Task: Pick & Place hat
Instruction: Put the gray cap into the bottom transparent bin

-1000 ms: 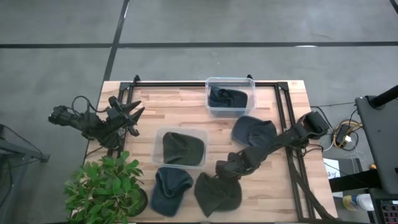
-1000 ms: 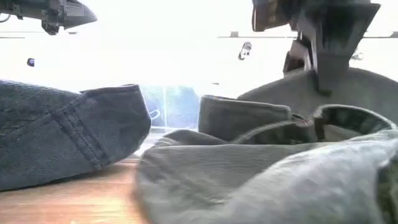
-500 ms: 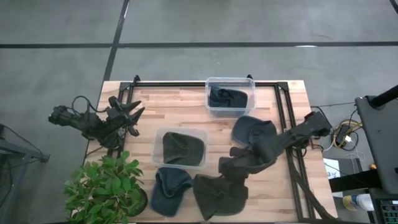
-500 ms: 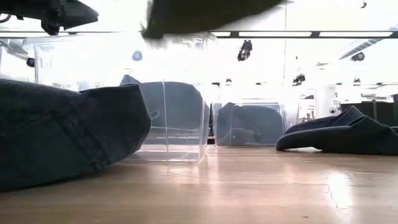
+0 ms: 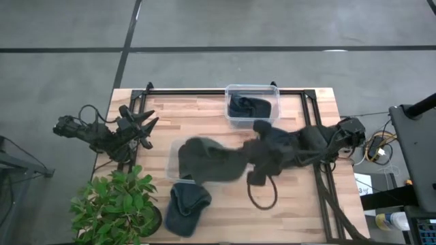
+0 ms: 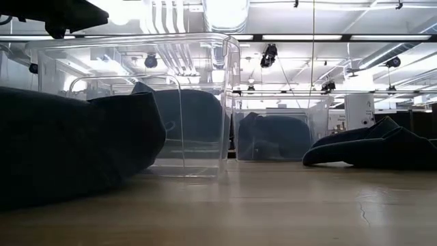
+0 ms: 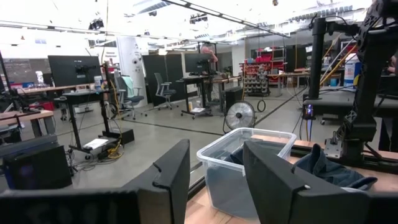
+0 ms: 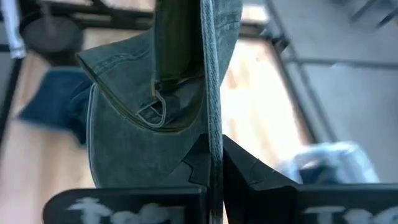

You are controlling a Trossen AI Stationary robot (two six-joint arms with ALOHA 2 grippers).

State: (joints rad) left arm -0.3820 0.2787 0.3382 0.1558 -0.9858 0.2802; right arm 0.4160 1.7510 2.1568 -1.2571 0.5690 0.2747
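Note:
An olive-green cap hangs in the air over the near clear bin; in the right wrist view the cap fills part of the picture. My right gripper, reaching in from the table's right side, is shut on it. A dark blue cap lies near the table's near edge. Another dark cap lies under my right arm. My left gripper waits open at the table's left edge. My right gripper pinches the olive cap's edge between its two fingers, and the edge runs straight up from them in the wrist view. The cap is lifted clear of the table and hangs loosely beyond the fingers, its strap buckle showing.
A far clear bin holds a dark cap. The near clear bin stands mid-table, mostly covered from above by the held cap. A potted plant stands at the near left corner. Black rails frame the table.
My right gripper has risen from the table's near edge and swung toward the far edge and left. The olive cap, which lay on the table, is lifted clear and carried over the near bin. It has left the low view.

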